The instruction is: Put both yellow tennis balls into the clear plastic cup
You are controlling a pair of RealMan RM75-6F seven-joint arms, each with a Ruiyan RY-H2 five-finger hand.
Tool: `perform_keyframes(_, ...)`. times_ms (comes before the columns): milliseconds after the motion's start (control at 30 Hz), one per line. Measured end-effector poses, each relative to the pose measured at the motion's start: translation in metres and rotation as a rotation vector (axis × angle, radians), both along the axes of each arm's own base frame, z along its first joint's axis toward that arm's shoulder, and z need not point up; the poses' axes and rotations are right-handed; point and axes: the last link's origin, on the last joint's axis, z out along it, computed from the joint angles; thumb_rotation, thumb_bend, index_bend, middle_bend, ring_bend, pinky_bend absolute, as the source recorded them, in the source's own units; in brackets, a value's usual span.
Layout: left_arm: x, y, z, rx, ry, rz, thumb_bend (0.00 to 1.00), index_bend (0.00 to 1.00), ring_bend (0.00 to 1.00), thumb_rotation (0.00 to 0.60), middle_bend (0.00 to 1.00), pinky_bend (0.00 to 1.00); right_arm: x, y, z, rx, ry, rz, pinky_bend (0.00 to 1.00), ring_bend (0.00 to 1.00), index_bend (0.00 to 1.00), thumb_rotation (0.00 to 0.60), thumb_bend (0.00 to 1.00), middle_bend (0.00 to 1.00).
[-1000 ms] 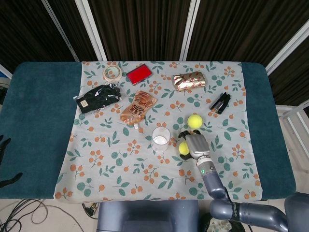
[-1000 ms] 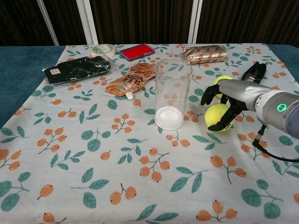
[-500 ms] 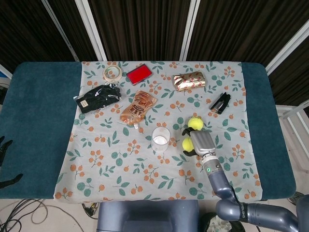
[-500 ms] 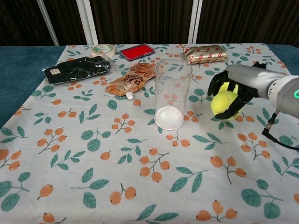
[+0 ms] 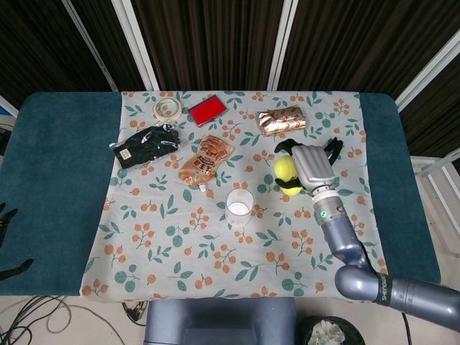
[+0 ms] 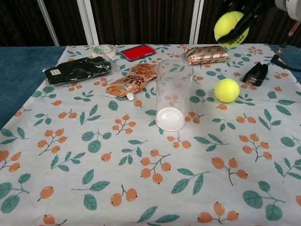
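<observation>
My right hand holds one yellow tennis ball in the air, right of and above the cup's rim. In the chest view that ball shows near the top edge, with the hand mostly cut off by the frame. The second yellow tennis ball lies on the floral cloth to the right of the cup; in the head view the hand and held ball hide it. The clear plastic cup stands upright mid-table with no ball in it. Dark fingers of my left hand barely show at the left edge.
At the back lie a tape roll, a red case and a gold wrapped packet. A black pouch and an orange snack pouch sit left of the cup. A black clip lies behind the loose ball.
My right hand has lifted its ball off the cloth and risen high, moving back from the table's front. The other ball, earlier behind the hand, is now uncovered in the chest view.
</observation>
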Motion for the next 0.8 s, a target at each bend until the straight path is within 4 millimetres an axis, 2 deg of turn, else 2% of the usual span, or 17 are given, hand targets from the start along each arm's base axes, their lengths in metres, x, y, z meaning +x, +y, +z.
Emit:
perform_keyframes(133,0.0,0.0,0.0,-0.002,0.0,0.0,0.04,0.13,0.0,0.6,0.0,0.1,0.03,-0.005,0.009,0.04,-0.096,0.033,0.75,0.62,0.38,0.6,0.55,0.32)
perform_keyframes(233,0.0,-0.001,0.0,-0.001,-0.001,0.001,0.04,0.13,0.0,0.6,0.0,0.1,0.048,-0.004,0.007,0.065,-0.114,0.073,0.77,0.62,0.38,0.6,0.56,0.32)
perform_keyframes(533,-0.001,0.0,0.002,0.005,-0.006,0.006,0.04,0.13,0.0,0.6,0.0,0.1,0.083,0.014,-0.02,0.144,-0.14,0.158,0.83,0.6,0.38,0.6,0.55,0.32)
perform_keyframes(567,-0.001,0.0,0.003,0.004,-0.007,0.006,0.04,0.13,0.0,0.6,0.0,0.1,0.084,0.016,-0.022,0.149,-0.139,0.162,0.8,0.6,0.38,0.6,0.55,0.32)
perform_keyframes(600,-0.001,0.0,0.003,0.004,-0.008,0.005,0.04,0.13,0.0,0.6,0.0,0.1,0.085,0.018,-0.025,0.156,-0.136,0.165,0.66,0.6,0.38,0.6,0.55,0.32)
perform_keyframes(667,-0.001,0.0,0.003,0.004,-0.009,0.004,0.04,0.13,0.0,0.6,0.0,0.1,0.086,0.022,-0.031,0.171,-0.131,0.168,0.19,0.58,0.38,0.6,0.55,0.32)
perform_keyframes(700,-0.001,0.0,0.003,0.005,-0.01,0.005,0.04,0.13,0.0,0.6,0.0,0.1,0.085,0.023,-0.033,0.177,-0.129,0.168,0.07,0.58,0.38,0.6,0.55,0.32)
perform_keyframes(800,-0.001,0.0,0.004,0.006,-0.01,0.007,0.04,0.13,0.0,0.6,0.0,0.1,0.083,0.028,-0.04,0.197,-0.11,0.167,0.04,0.54,0.38,0.6,0.54,0.32)
